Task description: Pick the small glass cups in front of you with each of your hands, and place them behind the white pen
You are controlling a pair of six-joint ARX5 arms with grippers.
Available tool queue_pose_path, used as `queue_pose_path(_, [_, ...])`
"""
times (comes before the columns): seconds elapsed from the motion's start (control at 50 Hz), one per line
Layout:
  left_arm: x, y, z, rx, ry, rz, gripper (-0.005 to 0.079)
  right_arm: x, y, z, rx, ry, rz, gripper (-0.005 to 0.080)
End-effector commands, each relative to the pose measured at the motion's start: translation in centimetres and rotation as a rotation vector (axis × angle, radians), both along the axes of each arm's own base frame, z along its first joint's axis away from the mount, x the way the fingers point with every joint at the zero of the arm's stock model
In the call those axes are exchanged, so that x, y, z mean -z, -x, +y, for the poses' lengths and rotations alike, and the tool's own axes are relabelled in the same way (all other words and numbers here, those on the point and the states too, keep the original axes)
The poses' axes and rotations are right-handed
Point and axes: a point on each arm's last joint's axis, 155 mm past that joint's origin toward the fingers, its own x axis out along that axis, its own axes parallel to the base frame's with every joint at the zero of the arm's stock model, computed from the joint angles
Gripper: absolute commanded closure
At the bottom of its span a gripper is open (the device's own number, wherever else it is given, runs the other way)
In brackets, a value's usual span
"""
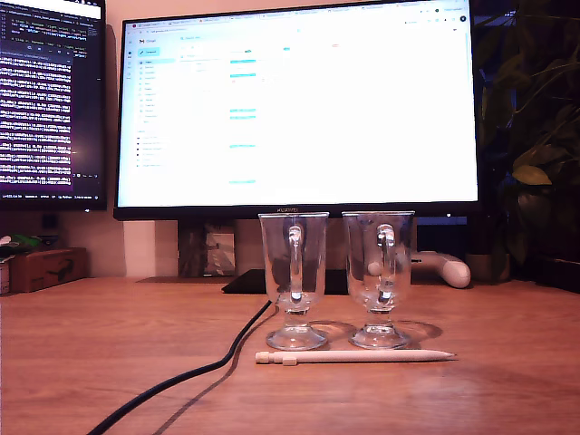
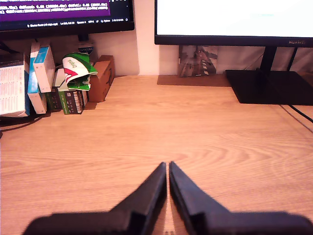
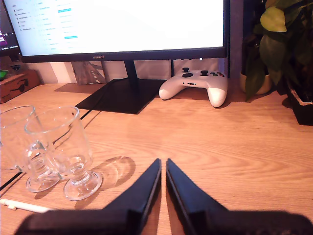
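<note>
Two small glass cups (image 1: pixel 293 272) (image 1: pixel 378 272) stand upright side by side on the wooden desk, just behind the white pen (image 1: pixel 353 357), which lies flat in front of their feet. In the second wrist view the nearer cup (image 3: pixel 58 137) and the farther cup (image 3: pixel 12 137) stand off to one side of my second gripper (image 3: pixel 163 160), which is shut, empty and apart from them; one end of the pen (image 3: pixel 19 205) shows. My first gripper (image 2: pixel 167 164) is shut and empty over bare desk with no cup in its view. Neither gripper appears in the exterior view.
A black cable (image 1: pixel 190 372) runs across the desk toward the exterior view's left. A large monitor (image 1: pixel 299 104) on a black stand (image 3: pixel 117 95) is at the back, with a white game controller (image 3: pixel 198 83) and a plant (image 3: pixel 281 44). Boxes (image 2: pixel 44 78) line the back of the desk.
</note>
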Motion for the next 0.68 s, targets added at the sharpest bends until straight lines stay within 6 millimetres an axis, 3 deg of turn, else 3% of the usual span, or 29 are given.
queue_pose_path(0.0, [1.6, 0.1, 0.0, 0.001, -0.003, 0.04, 0.0761, 0.4, -0.1, -0.3, 0.008, 0.035, -0.01, 0.0763])
queue_pose_path(0.34, [1.6, 0.1, 0.0, 0.001, -0.003, 0.04, 0.0761, 0.7, -0.8, -3.8, 0.202, 0.051, 0.004, 0.0763])
queue_pose_path(0.5, [1.6, 0.1, 0.0, 0.001, -0.003, 0.04, 0.0761, 0.7, -0.9, -6.7, 0.373, -0.012, 0.018, 0.0763])
queue_pose_path(0.66, [1.6, 0.1, 0.0, 0.001, -0.003, 0.04, 0.0761, 0.7, -0.8, -7.1, 0.397, -0.022, 0.018, 0.0763])
